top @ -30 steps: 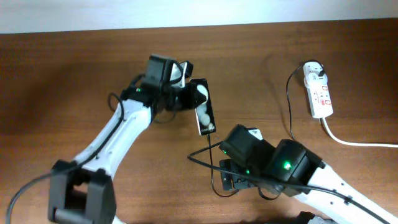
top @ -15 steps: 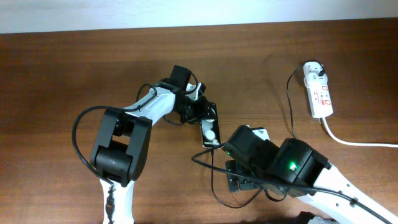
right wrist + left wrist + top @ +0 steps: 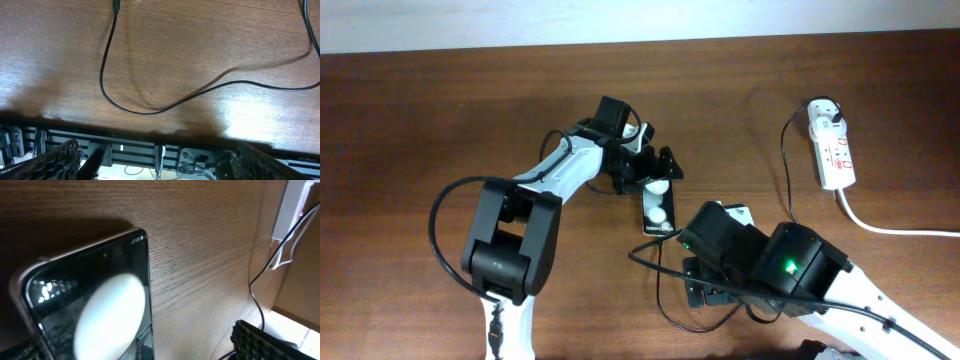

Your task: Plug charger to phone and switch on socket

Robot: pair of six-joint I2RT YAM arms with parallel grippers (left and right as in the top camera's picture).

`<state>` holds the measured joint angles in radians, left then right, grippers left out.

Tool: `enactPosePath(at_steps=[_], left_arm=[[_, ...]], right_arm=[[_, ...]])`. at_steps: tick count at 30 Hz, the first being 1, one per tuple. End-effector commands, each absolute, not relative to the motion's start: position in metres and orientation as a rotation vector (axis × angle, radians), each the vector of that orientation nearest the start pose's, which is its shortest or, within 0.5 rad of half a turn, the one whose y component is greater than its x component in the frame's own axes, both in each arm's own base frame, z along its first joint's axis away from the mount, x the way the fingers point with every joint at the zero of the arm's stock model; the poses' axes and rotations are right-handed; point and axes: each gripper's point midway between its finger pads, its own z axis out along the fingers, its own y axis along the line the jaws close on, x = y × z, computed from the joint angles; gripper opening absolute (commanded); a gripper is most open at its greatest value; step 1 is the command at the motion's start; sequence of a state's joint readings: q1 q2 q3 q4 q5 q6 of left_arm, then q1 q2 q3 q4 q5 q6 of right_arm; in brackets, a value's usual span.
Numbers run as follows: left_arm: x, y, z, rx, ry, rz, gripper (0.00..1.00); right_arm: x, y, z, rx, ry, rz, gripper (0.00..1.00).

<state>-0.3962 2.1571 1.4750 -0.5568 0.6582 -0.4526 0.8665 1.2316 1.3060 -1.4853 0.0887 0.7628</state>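
Phone now lies flat on the counter, nearer the charger tip. Left tool has spread open, releasing it; right tool gapes empty.

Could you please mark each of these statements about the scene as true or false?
1. The phone lies face up on the table. True.
2. The right gripper is shut on the charger. False: its fingers are apart and the cable lies on the table ahead of them.
3. The socket lies beside the left arm. False: it lies at the table's right side, away from that arm.
4. A thick white cord leaves the socket. True.
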Motion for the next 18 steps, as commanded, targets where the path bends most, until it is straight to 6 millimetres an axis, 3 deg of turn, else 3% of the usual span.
enactPosePath(at_steps=[1,5,7,9,12,13,15,16,18], left_arm=[[0.391,-0.238,-0.017,0.004,2.999,-0.754,0.99],[0.410,-0.221,-0.016,0.050,2.949,-0.636,0.99],[0.433,-0.195,0.024,-0.023,2.929,-0.623,0.99],[0.449,-0.165,0.079,0.013,2.875,-0.602,0.99],[0.453,-0.117,0.165,-0.001,2.766,-0.526,0.99],[0.444,-0.088,0.208,-0.061,2.695,-0.442,0.99],[0.416,-0.063,0.259,-0.111,2.616,-0.411,0.99],[0.389,-0.053,0.286,-0.136,2.586,-0.402,0.99],[0.350,-0.040,0.307,-0.169,2.585,-0.341,0.99]], right_arm=[[0.152,0.151,0.205,-0.130,2.936,0.096,0.99],[0.152,0.151,0.205,-0.130,2.937,0.097,0.99],[0.152,0.151,0.205,-0.131,2.936,0.096,0.99],[0.152,0.151,0.205,-0.131,2.936,0.096,0.99],[0.153,0.152,0.205,-0.130,2.931,0.103,0.99],[0.153,0.152,0.205,-0.130,2.931,0.103,0.99],[0.153,0.152,0.205,-0.130,2.931,0.103,0.99],[0.153,0.152,0.205,-0.130,2.931,0.103,0.98],[0.153,0.152,0.205,-0.130,2.931,0.103,0.99]])
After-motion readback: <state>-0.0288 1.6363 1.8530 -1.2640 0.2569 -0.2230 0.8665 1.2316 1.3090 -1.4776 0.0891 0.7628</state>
